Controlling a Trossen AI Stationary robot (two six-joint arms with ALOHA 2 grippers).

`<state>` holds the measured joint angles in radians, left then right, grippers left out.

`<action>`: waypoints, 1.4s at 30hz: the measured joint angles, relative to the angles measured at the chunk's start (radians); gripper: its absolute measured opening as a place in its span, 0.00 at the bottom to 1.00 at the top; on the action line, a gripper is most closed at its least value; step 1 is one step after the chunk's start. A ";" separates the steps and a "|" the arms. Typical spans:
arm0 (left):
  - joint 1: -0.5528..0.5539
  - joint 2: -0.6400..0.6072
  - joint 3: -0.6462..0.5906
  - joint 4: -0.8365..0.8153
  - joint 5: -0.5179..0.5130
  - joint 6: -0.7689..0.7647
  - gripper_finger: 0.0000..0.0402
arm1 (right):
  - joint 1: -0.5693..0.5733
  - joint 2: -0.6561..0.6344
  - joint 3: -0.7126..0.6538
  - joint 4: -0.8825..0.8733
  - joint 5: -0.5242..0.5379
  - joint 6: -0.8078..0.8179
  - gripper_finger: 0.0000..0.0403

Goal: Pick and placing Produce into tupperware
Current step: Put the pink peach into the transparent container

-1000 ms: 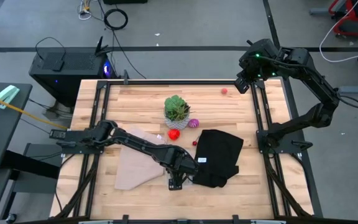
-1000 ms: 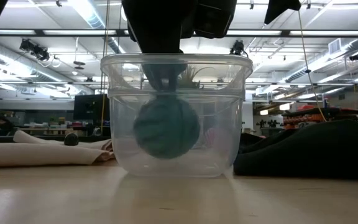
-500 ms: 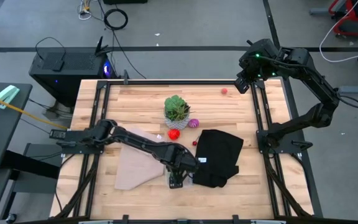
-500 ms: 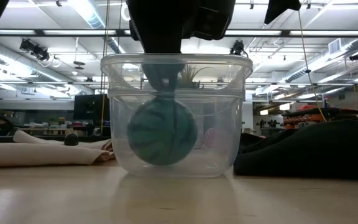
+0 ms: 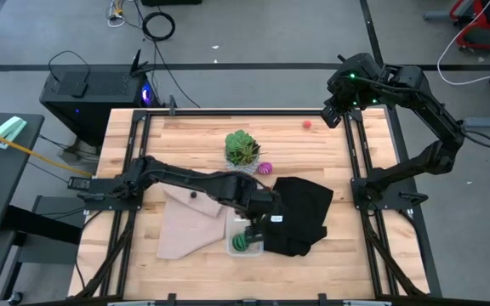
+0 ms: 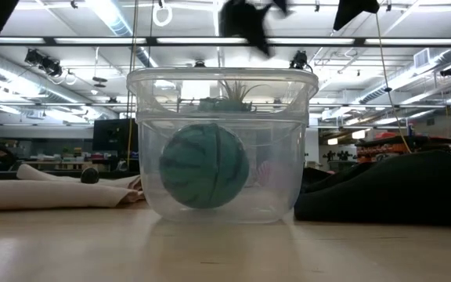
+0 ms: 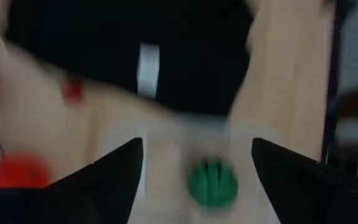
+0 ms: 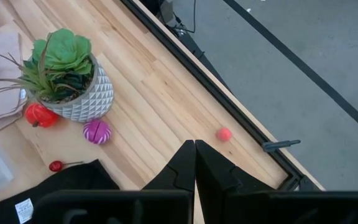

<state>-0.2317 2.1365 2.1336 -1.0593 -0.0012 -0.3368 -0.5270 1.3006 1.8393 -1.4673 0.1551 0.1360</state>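
Half a second ago the left gripper point(image 5: 256, 223) was right over the tupperware point(image 5: 244, 240) and hid it from above; now it has pulled back toward the far side, so the green striped ball point(image 5: 243, 242) shows inside the container. In the low view the arm that filled the top of the picture is gone, and the ball point(image 6: 203, 166) rests on the bottom of the tupperware point(image 6: 222, 146).

Only the left wrist view shows that this gripper's fingers point(image 7: 114, 177) stand wide apart and hold nothing, with the ball point(image 7: 212, 182) between them and lower. Only the right wrist view shows clearly the magenta striped ball point(image 8: 97, 131), the red piece point(image 8: 41, 114) touching the plant pot point(image 8: 79, 99), and a small pink-red piece point(image 8: 224, 134) near the far edge.

The right gripper point(image 8: 195, 163) waits over the far right corner, fingers pressed together, holding nothing. The tupperware sits near the front, between the tan cloth point(image 5: 190, 223) and the black cloth point(image 5: 303, 212).
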 joint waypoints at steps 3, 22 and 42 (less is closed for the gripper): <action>-0.002 0.000 0.021 0.167 -0.037 0.014 0.74 | 0.000 0.000 0.000 -0.007 0.000 0.000 0.03; -0.026 0.002 -0.182 1.578 -0.319 -0.086 0.52 | -0.076 -0.098 0.000 -0.040 0.031 -0.050 0.03; 0.186 -0.651 -0.971 1.691 -0.470 0.101 0.34 | -0.170 -0.082 -0.001 -0.053 -0.030 -0.061 0.03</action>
<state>-0.0459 1.4859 1.1627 0.6320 -0.4712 -0.2359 -0.6971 1.2188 1.8387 -1.5205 0.1254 0.0750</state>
